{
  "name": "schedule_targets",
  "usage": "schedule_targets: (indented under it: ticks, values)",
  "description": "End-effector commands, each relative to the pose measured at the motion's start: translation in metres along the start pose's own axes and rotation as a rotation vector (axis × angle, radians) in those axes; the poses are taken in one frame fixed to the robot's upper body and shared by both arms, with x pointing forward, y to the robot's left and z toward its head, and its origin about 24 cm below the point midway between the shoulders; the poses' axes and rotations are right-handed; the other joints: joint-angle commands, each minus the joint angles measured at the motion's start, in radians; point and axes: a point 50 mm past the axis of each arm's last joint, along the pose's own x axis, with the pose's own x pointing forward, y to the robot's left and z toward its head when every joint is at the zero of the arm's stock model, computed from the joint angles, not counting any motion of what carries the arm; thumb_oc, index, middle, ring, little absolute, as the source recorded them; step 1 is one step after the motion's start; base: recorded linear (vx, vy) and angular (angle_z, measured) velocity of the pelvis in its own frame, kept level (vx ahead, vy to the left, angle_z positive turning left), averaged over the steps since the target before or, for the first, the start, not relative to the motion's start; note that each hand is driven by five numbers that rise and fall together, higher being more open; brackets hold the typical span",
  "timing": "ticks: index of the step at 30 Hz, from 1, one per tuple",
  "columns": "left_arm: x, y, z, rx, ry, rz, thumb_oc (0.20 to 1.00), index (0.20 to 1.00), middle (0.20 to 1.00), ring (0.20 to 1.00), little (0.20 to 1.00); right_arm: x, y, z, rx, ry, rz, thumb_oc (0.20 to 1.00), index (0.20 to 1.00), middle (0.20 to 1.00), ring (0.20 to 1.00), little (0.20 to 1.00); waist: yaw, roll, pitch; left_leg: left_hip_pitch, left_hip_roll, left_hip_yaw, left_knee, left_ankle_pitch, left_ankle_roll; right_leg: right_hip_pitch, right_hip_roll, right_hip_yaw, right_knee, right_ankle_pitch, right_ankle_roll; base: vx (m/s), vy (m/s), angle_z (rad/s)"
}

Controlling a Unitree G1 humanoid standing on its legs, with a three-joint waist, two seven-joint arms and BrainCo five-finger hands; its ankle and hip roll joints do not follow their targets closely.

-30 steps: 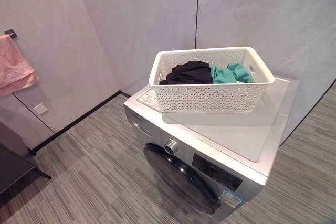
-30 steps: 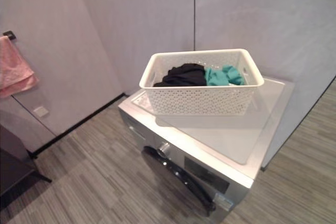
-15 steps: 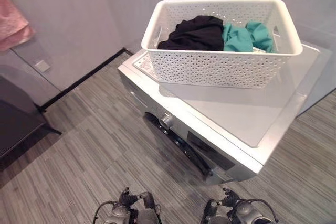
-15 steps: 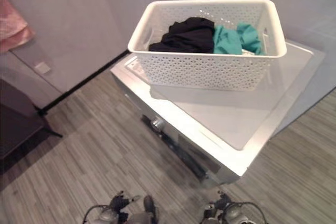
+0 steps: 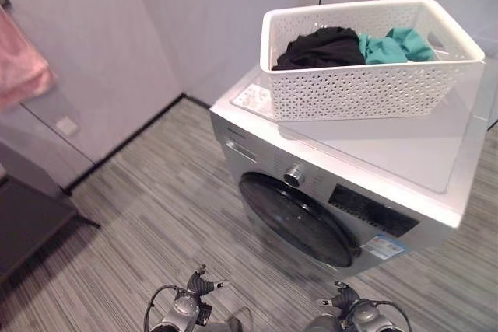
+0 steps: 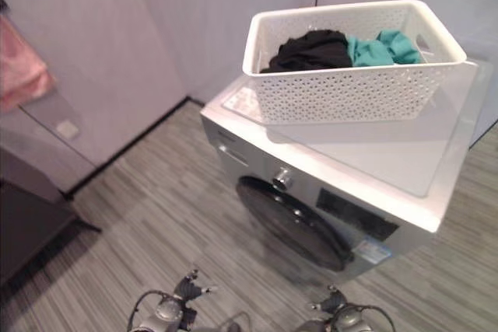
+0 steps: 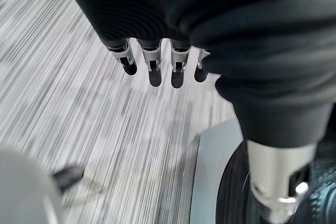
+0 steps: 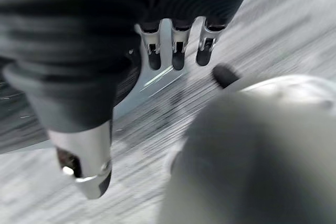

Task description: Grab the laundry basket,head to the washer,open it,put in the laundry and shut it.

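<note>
Basket: white perforated laundry basket [image 5: 373, 83] standing on the washer's top panel [image 5: 389, 149], toward the back, near the wall; not held by either hand.
Laundry: black garment [image 5: 323, 46] and teal garment [image 5: 389, 44] heaped inside the basket, nothing taken out.
Washer: silver front-loader [image 5: 311, 192] with round dark door [image 5: 294, 219] closed, control knob [image 5: 294, 176] just above the door's rim.
Left hand: left hand [image 7: 157, 64] hanging low over the floor, fingers straight and relaxed side by side, thumb apart, nothing between them.
Right hand: right hand [image 8: 178, 51] likewise low, fingers straight and slightly apart, thumb extended, holding nothing.
Done, judged from the layout: basket already at the washer and set down on top; approach to the machine looks finished or nearly so.
Left to do: open the door, move both garments from basket into the drum, shut the door.
Next move, as a judgement: reach down and forward to the door's edge; neither hand near it yet.
Surroundings: striped grey floor [image 5: 148, 215], grey wall panels [image 5: 210, 13], pink towel [image 5: 23, 64] hanging on the wall to the left, dark furniture [image 5: 27, 223] at the lower left.
In the way: nothing visible on the floor before the door; swing room for the door appears free.
</note>
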Motion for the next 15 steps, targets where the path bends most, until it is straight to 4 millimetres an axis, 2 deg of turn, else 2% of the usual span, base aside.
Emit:
schedule_targets:
  ticks: [1, 2, 3, 4, 5, 6, 7, 8, 9, 11, 12, 13, 15]
  values:
    - [0.0, 0.015, -0.008, 0.086, 0.028, 0.023, 1.0, 1.0, 1.0, 1.0, 1.0, 0.003, 0.01, 0.048, 0.011, -0.154, 0.04, 1.0, 1.0, 1.0, 1.0, 1.0, 0.019, 0.029, 0.015, -0.017, 0.099, -0.072, -0.025, -0.046, -0.008, -0.038, 0.011, 0.032, 0.044, -0.171, 0.082, -0.1, 0.258, -0.37]
    - [-0.001, 0.021, -0.015, 0.076, 0.047, 0.034, 1.0, 1.0, 1.0, 1.0, 1.0, 0.001, 0.01, 0.062, -0.025, -0.225, 0.045, 1.0, 1.0, 1.0, 1.0, 1.0, 0.022, 0.037, 0.006, -0.015, 0.092, -0.07, -0.063, -0.012, 0.011, -0.032, 0.071, 0.039, 0.132, -0.219, 0.062, -0.11, 0.236, -0.22]
    - [-0.004, 0.026, -0.022, 0.064, 0.06, 0.049, 1.0, 1.0, 1.0, 1.0, 1.0, -0.003, 0.008, 0.077, -0.068, -0.309, 0.043, 1.0, 1.0, 1.0, 1.0, 1.0, 0.036, 0.039, -0.01, -0.017, 0.084, -0.057, -0.099, 0.016, 0.025, -0.011, 0.123, 0.011, 0.182, -0.272, 0.049, -0.07, 0.269, -0.05]
    - [-0.005, 0.03, -0.027, 0.058, 0.076, 0.062, 1.0, 1.0, 1.0, 1.0, 1.0, -0.007, 0.006, 0.09, -0.107, -0.372, 0.039, 1.0, 1.0, 1.0, 1.0, 1.0, 0.044, 0.038, -0.021, -0.004, 0.086, -0.053, -0.121, 0.014, 0.026, 0.001, 0.158, 0.01, 0.221, -0.322, 0.053, -0.08, 0.124, 0.04]
    - [-0.005, 0.03, -0.027, 0.058, 0.075, 0.062, 1.0, 1.0, 1.0, 1.0, 1.0, -0.007, 0.005, 0.09, -0.108, -0.372, 0.038, 1.0, 1.0, 1.0, 1.0, 1.0, 0.045, 0.035, -0.02, -0.016, 0.083, -0.043, -0.119, 0.031, 0.03, -0.005, 0.153, -0.002, 0.213, -0.306, 0.039, 0.04, 0.0, -0.44]
    - [-0.008, 0.036, -0.035, 0.039, 0.094, 0.077, 1.0, 1.0, 1.0, 1.0, 1.0, -0.015, 0.002, 0.106, -0.156, -0.468, 0.034, 1.0, 1.0, 1.0, 1.0, 1.0, 0.067, 0.016, -0.043, -0.001, 0.082, -0.03, -0.143, 0.023, 0.019, 0.037, 0.201, -0.008, 0.192, -0.353, 0.049, 0.01, -0.192, -0.97]
    - [-0.009, 0.044, -0.035, -0.017, 0.081, 0.111, 1.0, 1.0, 1.0, 1.0, 1.0, -0.031, -0.012, 0.139, -0.244, -0.632, -0.02, 1.0, 1.0, 1.0, 1.0, 1.0, 0.089, -0.015, -0.069, 0.0, 0.094, 0.013, -0.173, 0.032, 0.0, 0.081, 0.189, -0.063, 0.074, -0.301, 0.082, 0.07, -0.197, -1.08]
    - [-0.009, 0.044, -0.035, -0.017, 0.081, 0.11, 1.0, 1.0, 1.0, 1.0, 1.0, -0.031, -0.013, 0.139, -0.245, -0.63, -0.02, 1.0, 1.0, 1.0, 1.0, 1.0, 0.089, -0.014, -0.069, 0.001, 0.095, 0.014, -0.174, 0.033, 0.0, 0.084, 0.191, -0.063, 0.069, -0.298, 0.081, -0.06, -0.214, -0.87]
    - [-0.01, 0.045, -0.037, -0.036, 0.082, 0.115, 1.0, 1.0, 1.0, 1.0, 1.0, -0.038, -0.018, 0.149, -0.264, -0.683, -0.033, 1.0, 1.0, 1.0, 1.0, 1.0, 0.085, -0.03, -0.073, -0.014, 0.097, 0.028, -0.179, 0.054, -0.001, 0.073, 0.192, -0.045, 0.035, -0.268, 0.077, -0.05, -0.09, -0.53]
    - [-0.012, 0.046, -0.042, -0.056, 0.1, 0.128, 1.0, 1.0, 1.0, 1.0, 1.0, -0.046, -0.027, 0.159, -0.3, -0.739, -0.052, 1.0, 1.0, 1.0, 1.0, 1.0, 0.092, -0.048, -0.087, -0.018, 0.104, 0.04, -0.19, 0.058, -0.005, 0.076, 0.2, -0.003, -0.023, -0.245, 0.09, -0.01, -0.099, -0.41]
    - [-0.012, 0.046, -0.042, -0.056, 0.1, 0.128, 1.0, 1.0, 1.0, 1.0, 1.0, -0.046, -0.027, 0.159, -0.3, -0.739, -0.052, 1.0, 1.0, 1.0, 1.0, 1.0, 0.093, -0.048, -0.087, -0.018, 0.104, 0.04, -0.19, 0.058, -0.005, 0.076, 0.201, -0.002, -0.025, -0.244, 0.09, 0.02, -0.125, -0.53]
    - [-0.013, 0.045, -0.048, -0.05, 0.12, 0.127, 1.0, 1.0, 1.0, 1.0, 1.0, -0.052, -0.033, 0.168, -0.332, -0.782, -0.073, 1.0, 1.0, 1.0, 1.0, 1.0, 0.105, -0.069, -0.094, -0.028, 0.109, 0.04, -0.19, 0.065, -0.017, 0.101, 0.21, -0.007, -0.069, -0.239, 0.097, 0.02, -0.119, -0.53]
    - [-0.014, 0.044, -0.049, -0.047, 0.123, 0.124, 1.0, 1.0, 1.0, 1.0, 1.0, -0.054, -0.035, 0.169, -0.334, -0.79, -0.083, 1.0, 1.0, 1.0, 1.0, 1.0, 0.106, -0.076, -0.097, -0.034, 0.111, 0.037, -0.19, 0.067, -0.021, 0.109, 0.214, -0.017, -0.086, -0.236, 0.1, 0.02, -0.094, -0.25]
